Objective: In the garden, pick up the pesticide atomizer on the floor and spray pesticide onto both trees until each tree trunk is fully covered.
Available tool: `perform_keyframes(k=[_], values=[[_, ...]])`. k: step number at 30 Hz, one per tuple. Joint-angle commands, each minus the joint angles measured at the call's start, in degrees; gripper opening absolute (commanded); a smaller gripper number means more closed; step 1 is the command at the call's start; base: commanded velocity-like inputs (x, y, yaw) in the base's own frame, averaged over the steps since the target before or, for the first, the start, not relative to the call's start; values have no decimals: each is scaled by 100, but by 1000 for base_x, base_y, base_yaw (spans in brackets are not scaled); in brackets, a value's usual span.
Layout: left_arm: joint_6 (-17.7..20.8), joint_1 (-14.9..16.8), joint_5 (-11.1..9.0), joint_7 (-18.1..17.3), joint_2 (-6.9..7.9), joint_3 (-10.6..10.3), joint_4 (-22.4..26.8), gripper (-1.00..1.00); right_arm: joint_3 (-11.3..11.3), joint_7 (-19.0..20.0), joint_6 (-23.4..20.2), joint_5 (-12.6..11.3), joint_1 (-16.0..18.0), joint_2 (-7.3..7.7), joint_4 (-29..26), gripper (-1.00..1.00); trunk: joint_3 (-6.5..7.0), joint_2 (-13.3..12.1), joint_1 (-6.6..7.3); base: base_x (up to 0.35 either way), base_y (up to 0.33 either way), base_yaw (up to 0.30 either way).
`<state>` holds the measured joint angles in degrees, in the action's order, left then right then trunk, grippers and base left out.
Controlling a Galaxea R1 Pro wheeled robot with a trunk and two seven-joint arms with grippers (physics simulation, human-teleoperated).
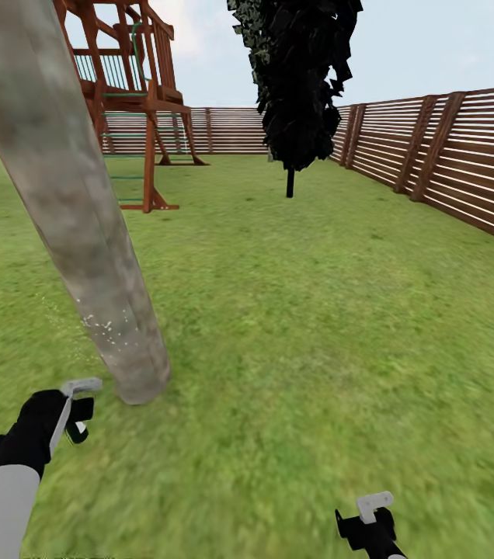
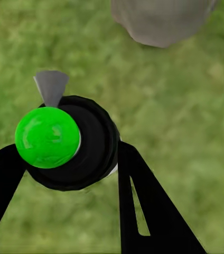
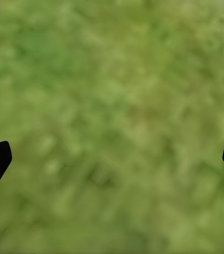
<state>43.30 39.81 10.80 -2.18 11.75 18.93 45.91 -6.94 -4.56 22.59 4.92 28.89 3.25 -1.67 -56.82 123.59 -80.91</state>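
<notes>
White pesticide (image 1: 111, 330) specks dot the thick mottled tree trunk (image 1: 76, 210) low down.

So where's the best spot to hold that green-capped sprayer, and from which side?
Around its round black body, just below the green cap, with one finger on each flank. That is how the left hand holds it now. The body is cylindrical, so the sides sit squarely between the fingers, and this leaves the grey nozzle free, pointing toward the tree trunk.

left gripper (image 1: 76, 411) | fingers clamped, arm low and extended; right gripper (image 1: 371, 519) | fingers spread, empty
</notes>
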Motion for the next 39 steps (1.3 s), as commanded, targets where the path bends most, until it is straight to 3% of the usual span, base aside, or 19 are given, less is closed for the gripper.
perform_keyframes(k=[1, 3, 6, 8, 21, 30, 39], values=[[-163, 0, 13, -4, -4, -14, -9, -100, -1, -1, 0, 0, 2, 0, 0, 100, 0, 0, 0, 0, 0, 30], [-275, -27, 20, 12, 5, -31, -397, -100, -1, -1, 0, 0, 2, 6, 3, 100, 0, 0, 0, 0, 0, 8], [-907, -38, 4, 17, 3, 15, -709, -100, -1, 2, 0, 0, 2, 9, 0, 100, 0, 0, 0, 0, 0, 0], [-1013, -50, -1, 19, 13, 42, -1067, -100, -1, 7, 0, 0, 0, 9, 1, 100, 0, 0, 0, 38, -55, 0], [-1034, -53, -17, 25, -6, 76, -1146, -100, -1, -1, 0, 0, 2, 9, 0, 100, 0, 0, 0, 220, -181, 2], [-1034, -53, -17, 34, -82, 76, -1142, -100, -1, 4, 0, 0, -1, 0, 0, 100, 0, 0, 0, 112, -255, 223], [-1034, -53, -9, 41, -94, 67, -1138, -100, -1, 0, 0, 0, 0, 0, 0, 100, 0, 0, 0, 219, -200, 20]])
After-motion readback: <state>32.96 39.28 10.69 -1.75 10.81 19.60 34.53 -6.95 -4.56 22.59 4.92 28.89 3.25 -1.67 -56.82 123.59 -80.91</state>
